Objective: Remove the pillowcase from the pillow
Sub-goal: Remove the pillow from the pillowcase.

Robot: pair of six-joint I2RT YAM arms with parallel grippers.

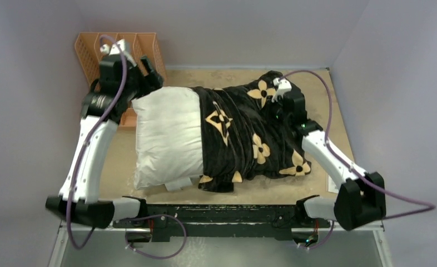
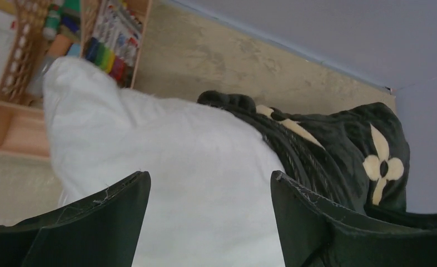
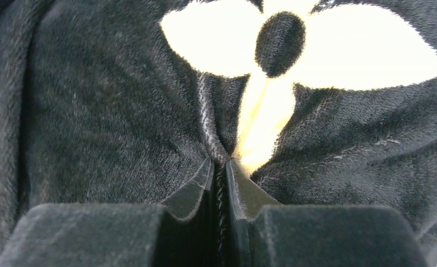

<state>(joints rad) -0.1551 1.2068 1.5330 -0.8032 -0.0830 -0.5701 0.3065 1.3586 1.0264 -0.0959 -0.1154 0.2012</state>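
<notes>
Black plush pillowcase (image 1: 244,133): half on white pillow (image 1: 166,136).
Right fingers (image 3: 221,167): pinching pillowcase fold.
Left fingers (image 2: 122,217): spread, empty.
Next: likely regrip pillow, pull pillowcase further on.

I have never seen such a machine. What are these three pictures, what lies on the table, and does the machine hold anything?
Two robot arms stand at the table's near edge. One picture looks down from above; the other two come from cameras on each wrist. A white pillow lies on the table, its right half inside a black pillowcase with tan flowers. The left claw is open above the bare pillow and holds nothing. The right claw is shut on a fold of the pillowcase. An orange basket stands in the far left corner.
</notes>
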